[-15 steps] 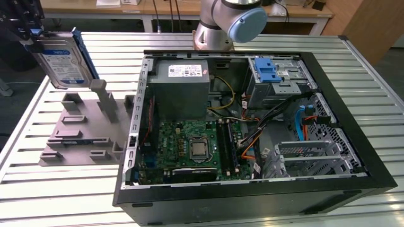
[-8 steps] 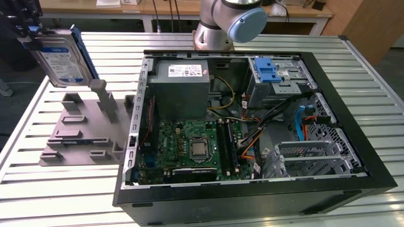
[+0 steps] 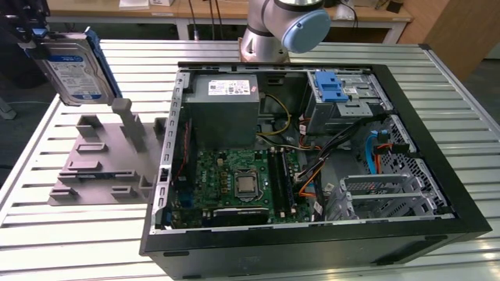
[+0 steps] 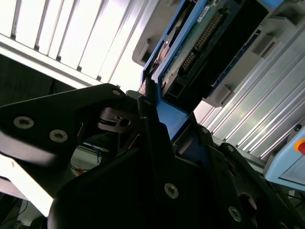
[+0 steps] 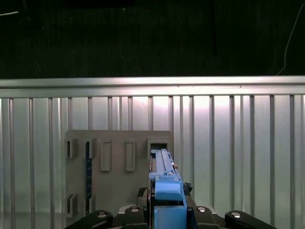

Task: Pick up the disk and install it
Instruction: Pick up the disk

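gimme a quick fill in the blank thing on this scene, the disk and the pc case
1. The gripper holds the disk up over the grey holder plate, on the exterior view's ____ of the computer case.
2. The bracket framing the disk is ____.
3. The disk's label is blue and ____.
4. The computer case lies with its side ____, so the motherboard shows.

Missing words: left; blue; white; open

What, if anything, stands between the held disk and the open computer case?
The grey fixture's upright post: the disk, held by the gripper over the grey fixture, has that post between it and the computer case, along with the case's side wall.
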Controlling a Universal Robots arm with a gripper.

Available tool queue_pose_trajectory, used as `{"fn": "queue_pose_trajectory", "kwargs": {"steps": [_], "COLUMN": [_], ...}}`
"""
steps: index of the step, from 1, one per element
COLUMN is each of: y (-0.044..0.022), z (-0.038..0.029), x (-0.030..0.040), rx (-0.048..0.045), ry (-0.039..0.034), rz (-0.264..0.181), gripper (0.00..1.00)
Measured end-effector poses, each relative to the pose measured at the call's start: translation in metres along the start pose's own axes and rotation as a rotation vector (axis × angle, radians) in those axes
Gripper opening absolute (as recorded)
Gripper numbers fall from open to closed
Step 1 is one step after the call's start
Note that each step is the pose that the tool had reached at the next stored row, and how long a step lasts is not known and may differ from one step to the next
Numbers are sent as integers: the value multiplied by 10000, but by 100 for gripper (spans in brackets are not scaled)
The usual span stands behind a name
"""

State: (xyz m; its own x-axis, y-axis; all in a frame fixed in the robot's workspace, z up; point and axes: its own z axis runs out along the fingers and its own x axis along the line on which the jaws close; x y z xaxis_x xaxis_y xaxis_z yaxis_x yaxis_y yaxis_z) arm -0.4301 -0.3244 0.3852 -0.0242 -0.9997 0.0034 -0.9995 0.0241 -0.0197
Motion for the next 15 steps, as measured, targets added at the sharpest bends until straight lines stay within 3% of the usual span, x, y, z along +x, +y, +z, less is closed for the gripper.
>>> {"fn": "queue_pose_trajectory", "kwargs": {"steps": [15], "y": [13], "z": [-123], "x": [0], "rx": [34], "ry": [-5], "rz": [0], "gripper": [36]}}
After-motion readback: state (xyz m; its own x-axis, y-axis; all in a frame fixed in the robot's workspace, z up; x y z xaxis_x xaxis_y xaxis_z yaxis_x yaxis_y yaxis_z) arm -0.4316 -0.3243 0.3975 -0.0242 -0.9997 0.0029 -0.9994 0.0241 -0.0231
